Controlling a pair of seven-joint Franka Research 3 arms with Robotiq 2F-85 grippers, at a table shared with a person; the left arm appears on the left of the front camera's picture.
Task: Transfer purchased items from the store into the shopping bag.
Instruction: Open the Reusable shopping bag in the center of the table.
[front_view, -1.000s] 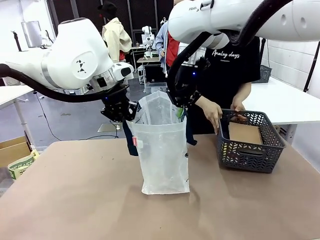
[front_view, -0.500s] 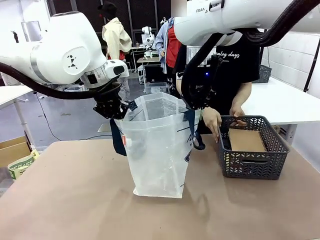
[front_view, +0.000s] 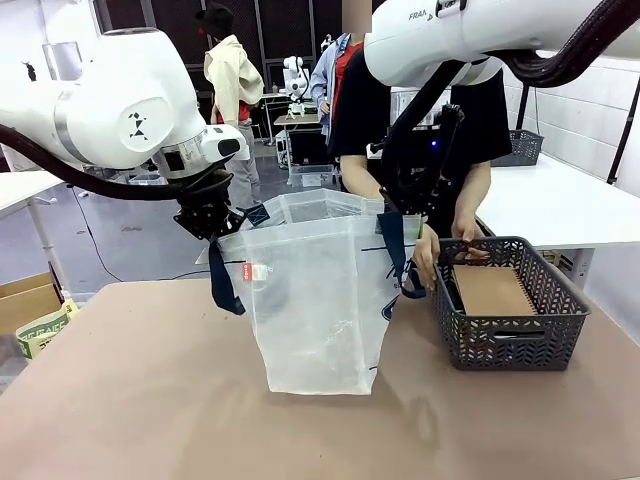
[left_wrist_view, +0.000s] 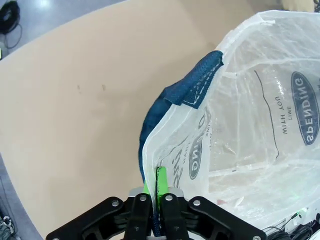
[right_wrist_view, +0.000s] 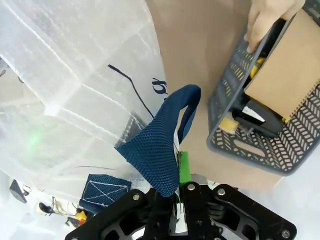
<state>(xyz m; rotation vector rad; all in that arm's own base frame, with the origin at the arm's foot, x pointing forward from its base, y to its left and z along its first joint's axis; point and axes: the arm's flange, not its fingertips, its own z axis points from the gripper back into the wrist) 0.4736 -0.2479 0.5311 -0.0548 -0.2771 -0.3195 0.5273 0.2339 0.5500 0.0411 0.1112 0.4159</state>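
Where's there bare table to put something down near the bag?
Bare tabletop left of the shopping bag and along the near edge in front of it and the basket. Crowded: the narrow gap between bag and basket, where a strap and the person's hand hang.

Translucent white bag (front_view: 315, 300) with navy straps stands upright mid-frame, mouth stretched wide. Items (right_wrist_view: 229, 123), apparently yellow and dark packs, lie in the basket (right_wrist_view: 260, 150), frame right.

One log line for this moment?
translucent white plastic shopping bag: held open | left claw: shut on rim | right claw: shut on rim | person's hand: on grey mesh basket
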